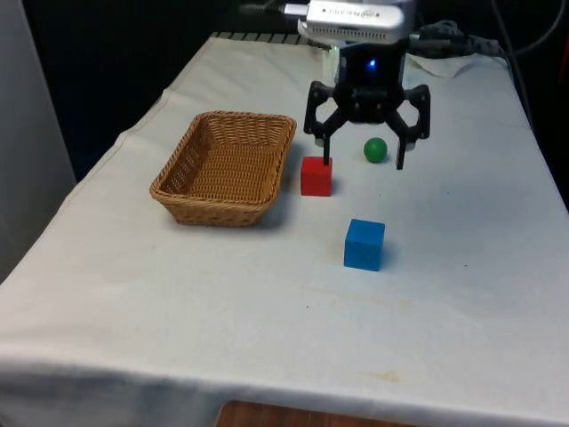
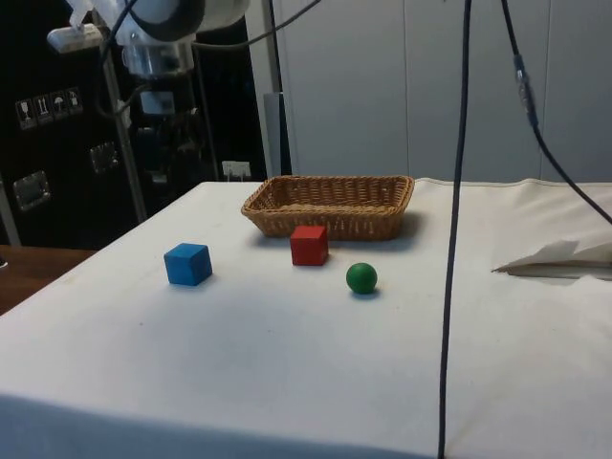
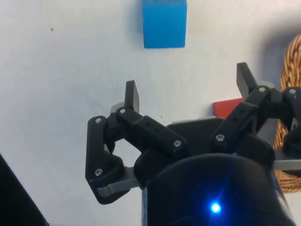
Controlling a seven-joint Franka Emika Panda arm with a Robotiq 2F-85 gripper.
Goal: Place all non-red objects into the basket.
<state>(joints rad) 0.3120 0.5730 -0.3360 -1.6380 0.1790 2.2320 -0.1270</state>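
Observation:
The wicker basket (image 1: 213, 210) (image 2: 330, 218) stands empty towards the front view's left. Just beside its right wall is a red cube (image 1: 316, 176) (image 2: 309, 245) (image 3: 229, 108). A green ball (image 1: 375, 149) (image 2: 361, 277) lies a little further back and to the right. The blue cube (image 1: 364, 244) (image 2: 187, 264) (image 3: 164, 23) stands alone, nearer the front edge. My gripper (image 1: 364, 164) (image 3: 188, 87) hangs open above the table, over the blue cube, with nothing between its fingers.
A crumpled white sheet (image 2: 562, 256) lies near the robot's end of the table. A black cable (image 2: 457, 210) hangs down across the side view. Bare cloth surrounds the blue cube and reaches the table's front edge.

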